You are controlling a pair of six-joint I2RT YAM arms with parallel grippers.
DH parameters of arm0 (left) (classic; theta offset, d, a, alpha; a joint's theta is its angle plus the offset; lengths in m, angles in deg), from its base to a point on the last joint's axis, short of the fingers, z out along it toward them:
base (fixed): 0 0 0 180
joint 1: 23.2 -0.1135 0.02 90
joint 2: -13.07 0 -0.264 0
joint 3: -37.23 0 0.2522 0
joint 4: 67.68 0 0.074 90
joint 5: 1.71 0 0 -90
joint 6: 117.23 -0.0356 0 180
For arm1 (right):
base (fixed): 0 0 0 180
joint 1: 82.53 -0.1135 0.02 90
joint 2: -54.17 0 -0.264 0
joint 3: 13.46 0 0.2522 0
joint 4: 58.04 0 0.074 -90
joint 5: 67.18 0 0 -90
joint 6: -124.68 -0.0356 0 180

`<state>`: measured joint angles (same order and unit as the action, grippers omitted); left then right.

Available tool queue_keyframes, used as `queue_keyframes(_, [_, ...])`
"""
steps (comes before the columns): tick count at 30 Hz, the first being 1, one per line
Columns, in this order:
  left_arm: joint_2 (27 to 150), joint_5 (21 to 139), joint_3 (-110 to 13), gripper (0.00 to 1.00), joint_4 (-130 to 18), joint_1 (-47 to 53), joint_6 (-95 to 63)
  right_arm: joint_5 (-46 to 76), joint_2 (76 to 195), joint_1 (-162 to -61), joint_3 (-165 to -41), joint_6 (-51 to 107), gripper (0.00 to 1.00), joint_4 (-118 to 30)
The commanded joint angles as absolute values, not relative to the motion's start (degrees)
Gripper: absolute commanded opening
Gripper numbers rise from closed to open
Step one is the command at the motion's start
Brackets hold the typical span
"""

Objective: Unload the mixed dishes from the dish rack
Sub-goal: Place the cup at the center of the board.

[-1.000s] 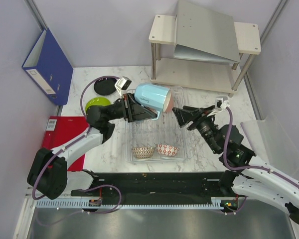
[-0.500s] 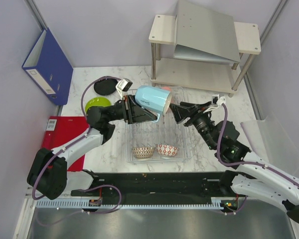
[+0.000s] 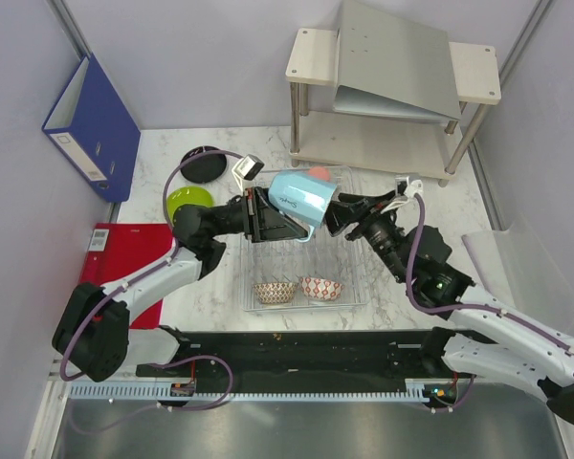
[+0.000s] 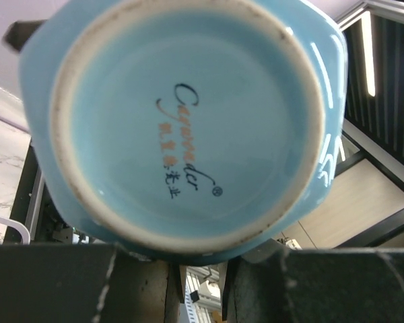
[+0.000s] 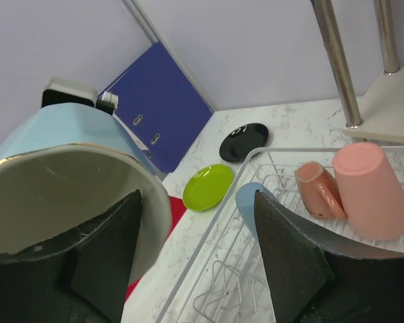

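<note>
A light-blue cup (image 3: 299,199) lies on its side in the air above the dish rack (image 3: 258,256), with my left gripper (image 3: 289,224) shut on its handle. In the left wrist view the cup's stamped underside (image 4: 182,128) fills the frame above the gripper (image 4: 200,272). My right gripper (image 3: 338,212) is open at the cup's mouth. In the right wrist view, one of this gripper's (image 5: 196,198) fingers is inside the mouth and the cup's rim (image 5: 151,215) stands between the jaws. In the rack (image 5: 246,171) are a salmon-pink cup (image 5: 370,192), a pink mug (image 5: 318,190), another light-blue cup (image 5: 250,200) and two patterned bowls (image 3: 275,292) (image 3: 321,288).
A lime-green plate (image 3: 188,201) and a black plate (image 3: 202,167) lie on the marble left of the rack. A blue binder (image 3: 94,124) leans at the far left above a red folder (image 3: 124,258). The beige two-tier shelf (image 3: 392,86) stands behind the rack.
My right gripper has moved left up to the cup's mouth and slid one finger inside. My left gripper has shifted the cup slightly right.
</note>
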<state>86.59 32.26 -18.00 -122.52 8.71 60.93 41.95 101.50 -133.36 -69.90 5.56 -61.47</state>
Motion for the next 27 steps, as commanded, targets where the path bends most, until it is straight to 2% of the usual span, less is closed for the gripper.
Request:
queue_keyframes(1, [85.2,33.0,-19.4,0.02,-126.3,10.1,57.5,38.5,104.8,-133.4,-72.5,5.9,0.74,-65.8])
queue_keyframes(4, [84.7,33.0,-19.2,0.02,-124.5,10.7,56.1,38.1,107.0,-133.4,-74.0,6.1,0.67,-65.4])
queue_keyframes(7, [84.3,33.1,-18.9,0.02,-123.8,10.8,55.6,38.5,107.4,-133.3,-74.6,6.3,0.50,-64.0])
queue_keyframes(8, [84.3,33.0,-18.8,0.02,-123.3,10.7,55.0,38.7,107.0,-133.4,-74.5,6.3,0.36,-63.6])
queue_keyframes(9, [83.8,32.8,-18.9,0.02,-121.8,10.7,54.5,39.0,106.7,-133.5,-74.3,6.3,0.29,-63.2])
queue_keyframes(10, [83.7,32.9,-19.1,0.02,-120.7,10.7,53.3,39.7,106.0,-133.4,-74.2,6.3,0.17,-62.5])
queue_keyframes(12, [83.4,33.1,-19.2,0.02,-118.8,10.7,52.0,40.3,105.3,-133.4,-74.3,6.4,0.03,-60.8])
queue_keyframes(13, [83.5,33.1,-19.7,0.02,-115.6,10.7,50.2,41.4,104.5,-133.3,-74.5,6.6,0.00,-60.1])
queue_keyframes(15, [83.2,33.2,-20.6,0.09,-111.3,10.7,47.8,42.5,103.7,-133.4,-74.9,7.3,0.00,-57.9])
queue_keyframes(16, [82.8,33.2,-22.0,0.14,-105.9,10.7,44.2,43.2,102.9,-133.5,-75.4,7.5,0.00,-56.9])
queue_keyframes(17, [82.4,33.4,-22.8,0.36,-101.4,10.7,41.7,45.5,102.5,-133.5,-75.7,7.9,0.00,-55.8])
queue_keyframes(19, [80.8,36.9,-26.3,0.56,-91.2,10.6,32.8,48.8,102.2,-133.3,-78.1,8.9,0.00,-50.7])
queue_keyframes(20, [80.1,39.2,-27.6,0.68,-79.0,10.6,29.8,52.7,102.2,-133.3,-79.2,9.4,0.00,-48.6])
queue_keyframes(22, [79.1,48.4,-30.3,0.75,-69.4,9.9,24.5,57.6,102.9,-133.3,-82.6,10.5,0.00,-42.2])
queue_keyframes(23, [78.0,52.2,-31.2,0.84,-61.1,9.6,23.8,59.4,103.3,-133.3,-83.6,11.2,0.00,-40.6])
queue_keyframes(24, [77.4,58.1,-31.9,0.88,-57.4,9.2,23.6,64.1,103.9,-133.3,-86.2,11.8,0.00,-36.4])
queue_keyframes(27, [74.8,66.5,-32.6,0.91,-49.3,7.0,23.5,73.8,109.0,-132.6,-92.8,11.9,0.00,-26.3])
